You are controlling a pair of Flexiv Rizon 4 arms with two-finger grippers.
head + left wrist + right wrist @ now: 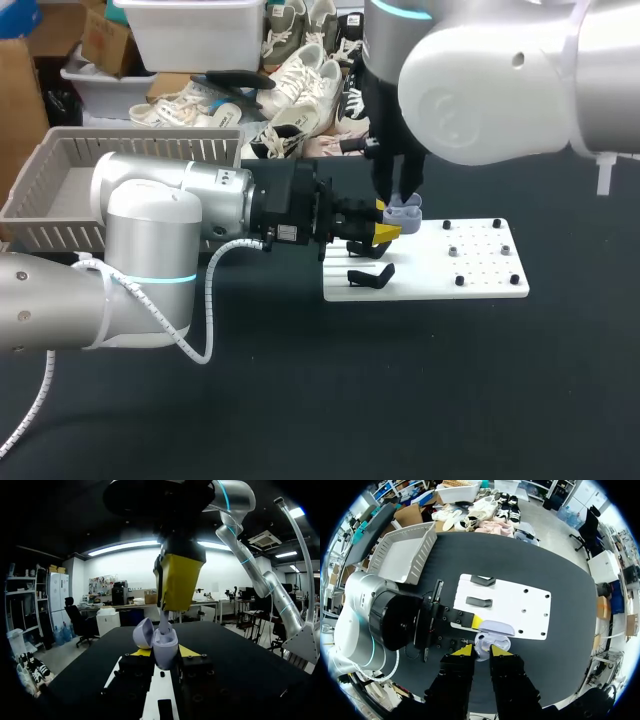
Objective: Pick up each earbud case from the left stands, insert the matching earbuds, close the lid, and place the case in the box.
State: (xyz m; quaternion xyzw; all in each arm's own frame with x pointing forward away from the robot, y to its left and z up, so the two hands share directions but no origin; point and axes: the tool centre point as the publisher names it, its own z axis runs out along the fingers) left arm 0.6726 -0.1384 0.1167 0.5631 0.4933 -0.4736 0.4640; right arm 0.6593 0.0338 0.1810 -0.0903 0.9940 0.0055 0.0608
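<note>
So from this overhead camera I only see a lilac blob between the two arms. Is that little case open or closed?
Observer: Open. The left wrist view shows the earbud case with its lid tipped back to one side.
Operator: And what is actually holding it?
Observer: The left gripper. Its yellow fingers press on the case from both sides.
Operator: What is the other arm doing up there?
Observer: The right gripper hangs directly above the open case. In the left wrist view a small pale piece reaches down from it into the case. I cannot tell if that piece is an earbud.
</note>
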